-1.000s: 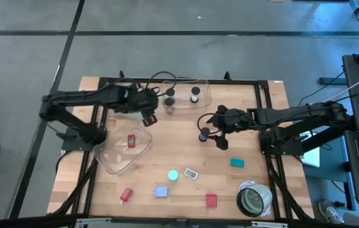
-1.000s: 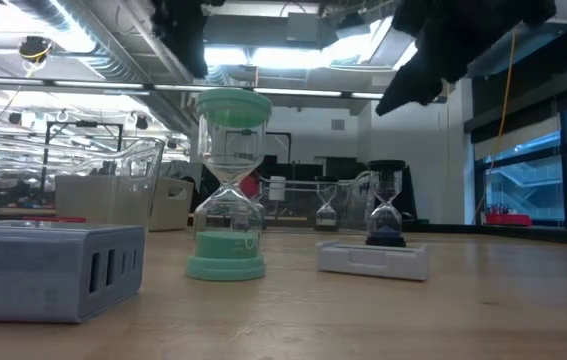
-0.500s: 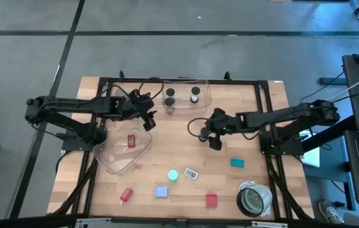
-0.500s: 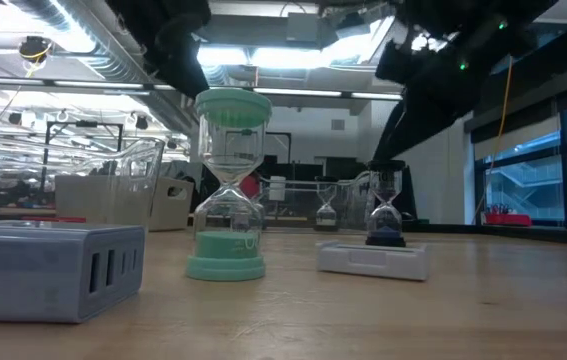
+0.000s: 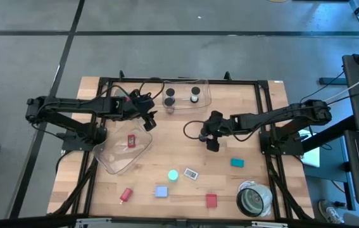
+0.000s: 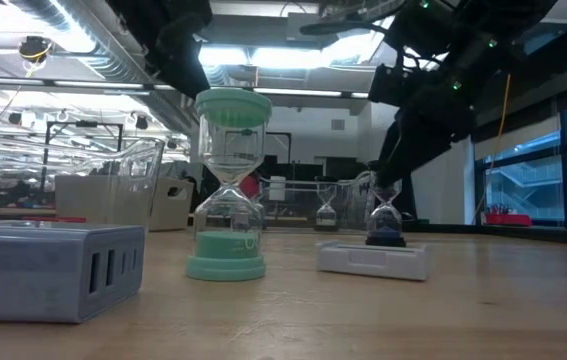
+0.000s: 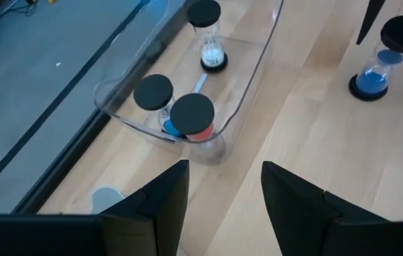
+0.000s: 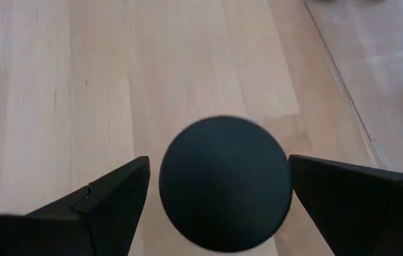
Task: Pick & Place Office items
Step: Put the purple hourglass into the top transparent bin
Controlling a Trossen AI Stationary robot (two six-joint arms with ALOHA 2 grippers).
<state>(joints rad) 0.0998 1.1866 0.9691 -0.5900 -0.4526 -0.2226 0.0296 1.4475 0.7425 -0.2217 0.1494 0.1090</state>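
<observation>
A small hourglass with black caps and blue sand point(image 5: 203, 134) stands upright on the table's middle. My right gripper point(image 8: 219, 160) is open. It slants down over the hourglass, one finger on each side of the black top cap point(image 8: 224, 183). In the low view the same gripper point(image 6: 403, 150) hangs over that hourglass point(image 6: 385, 215). My left gripper point(image 7: 224, 167) is open and holds nothing. It hovers near a clear bin point(image 5: 202, 96) at the far edge, which holds three black-capped hourglasses point(image 7: 192, 114). My right gripper comes at the hourglass from above, slanting from the table's right, and stands astride its top cap point(image 8: 187, 142). A gap shows beside one finger point(image 8: 116, 192). At the other finger point(image 8: 343, 192) I cannot tell whether it touches. The hourglass stands upright on the table.
A second clear bin point(image 5: 113, 158) at the left holds a red block point(image 5: 131, 140). Toward the near edge lie a teal hourglass point(image 5: 173, 175), a white tag point(image 5: 191, 173), a blue block point(image 5: 161, 191), red blocks point(image 5: 211, 201), a teal block point(image 5: 237, 163) and a large roll point(image 5: 253, 199).
My right gripper has sunk and gone toward the table's left, until its open fingers stand around the blue-sand hourglass. My left arm has lowered and stretched out flatter, its gripper tipping down by the far bin's near left corner. No object has moved.
</observation>
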